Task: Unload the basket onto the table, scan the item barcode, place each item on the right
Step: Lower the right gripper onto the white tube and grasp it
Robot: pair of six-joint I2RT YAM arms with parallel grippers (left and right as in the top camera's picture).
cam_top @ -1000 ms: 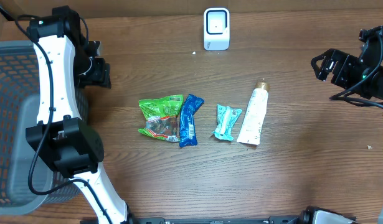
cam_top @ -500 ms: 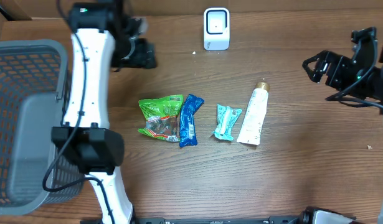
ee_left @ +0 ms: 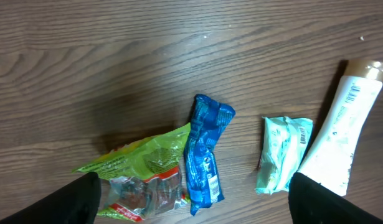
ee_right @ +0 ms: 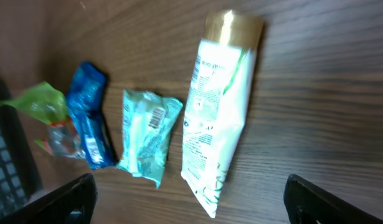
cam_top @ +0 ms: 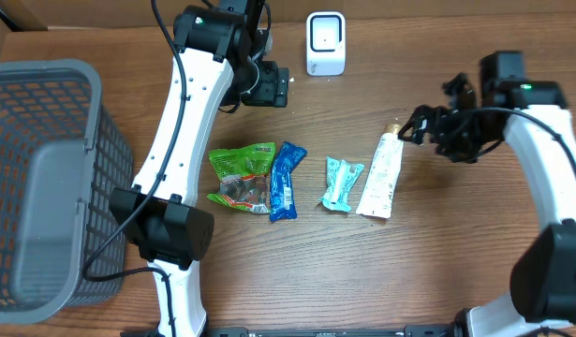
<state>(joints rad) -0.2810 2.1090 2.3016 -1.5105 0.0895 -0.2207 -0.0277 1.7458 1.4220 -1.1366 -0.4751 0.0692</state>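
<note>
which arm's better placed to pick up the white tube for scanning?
Right. The right gripper is open and hovers just beside the gold cap of the white tube. The left gripper, also open, sits up near the scanner, farther from the tube.

The tabletop (cam_top: 437, 271) is brown with a wood grain. The green packet (cam_top: 241, 168) carries red print (low on its clear part). The wrapper (cam_top: 285, 180) is blue, the small packet (cam_top: 341, 182) pale teal, the gold-capped tube (cam_top: 379, 178) white with green lettering, and the mesh basket (cam_top: 53, 66) grey.
</note>
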